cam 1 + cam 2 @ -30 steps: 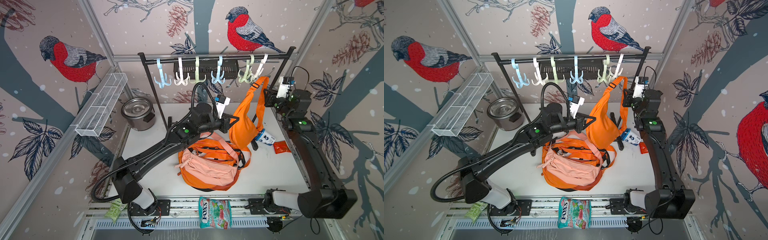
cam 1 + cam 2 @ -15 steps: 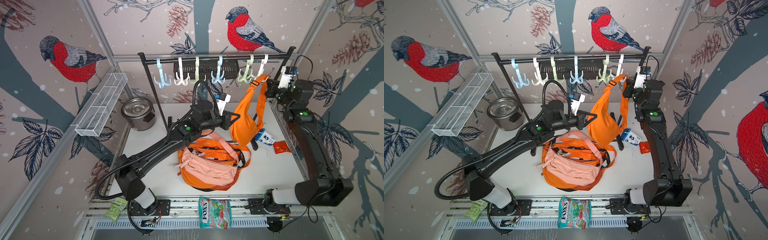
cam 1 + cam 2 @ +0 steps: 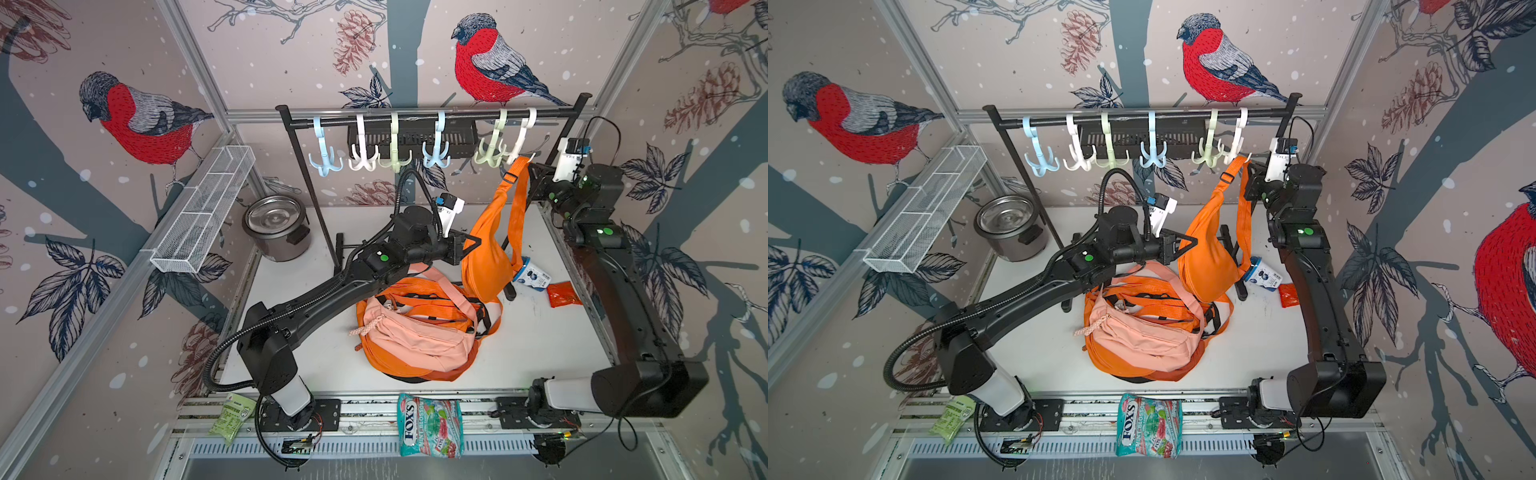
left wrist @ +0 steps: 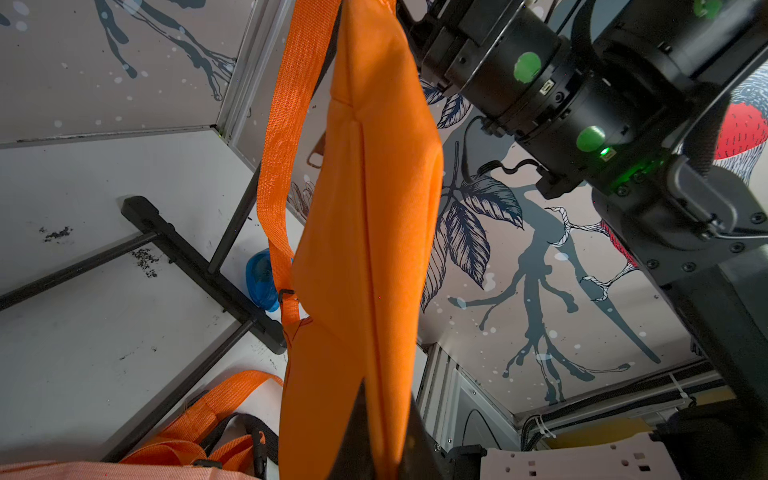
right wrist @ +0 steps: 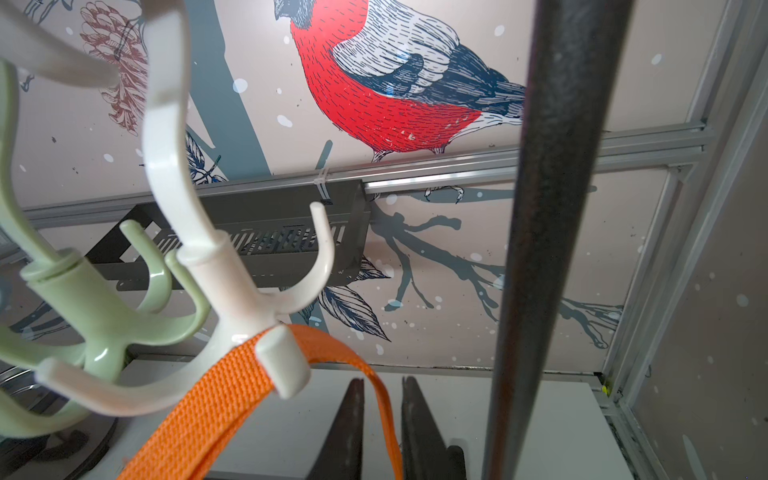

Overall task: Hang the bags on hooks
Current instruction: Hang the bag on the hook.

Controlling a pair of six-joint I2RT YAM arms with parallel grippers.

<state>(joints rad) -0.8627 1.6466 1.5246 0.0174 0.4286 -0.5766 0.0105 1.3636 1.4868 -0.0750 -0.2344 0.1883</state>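
Up at the back, in both top views, an orange bag [image 3: 484, 257] hangs from the right end of a black rail [image 3: 415, 117]. Its strap [image 3: 517, 208] is looped over a prong of the white hook [image 3: 519, 145], the last in the row. The bag's body dangles clear of the desk [image 3: 540, 340]. The left fingers [image 3: 1179, 243] are closed on the left edge of that body, about halfway down. The right fingers [image 3: 539, 174] sit high, just beside the top of the strap and under the hook. A pink bag [image 3: 411, 332] with orange straps lies on the desk below, and a steel pot [image 3: 274, 228] stands in the far left corner.

From the left wrist, orange fabric fills the middle (a fold runs down it) and disappears between the two dark fingers [image 4: 357, 432], which pinch it tight.

From the right wrist, the strap [image 5: 232, 382] lies across one prong of the white hook [image 5: 232, 282], with a green hook [image 5: 95, 299] just beside. One run of the strap drops between the right fingers [image 5: 347, 428], which stand slightly apart with a gap showing around it.
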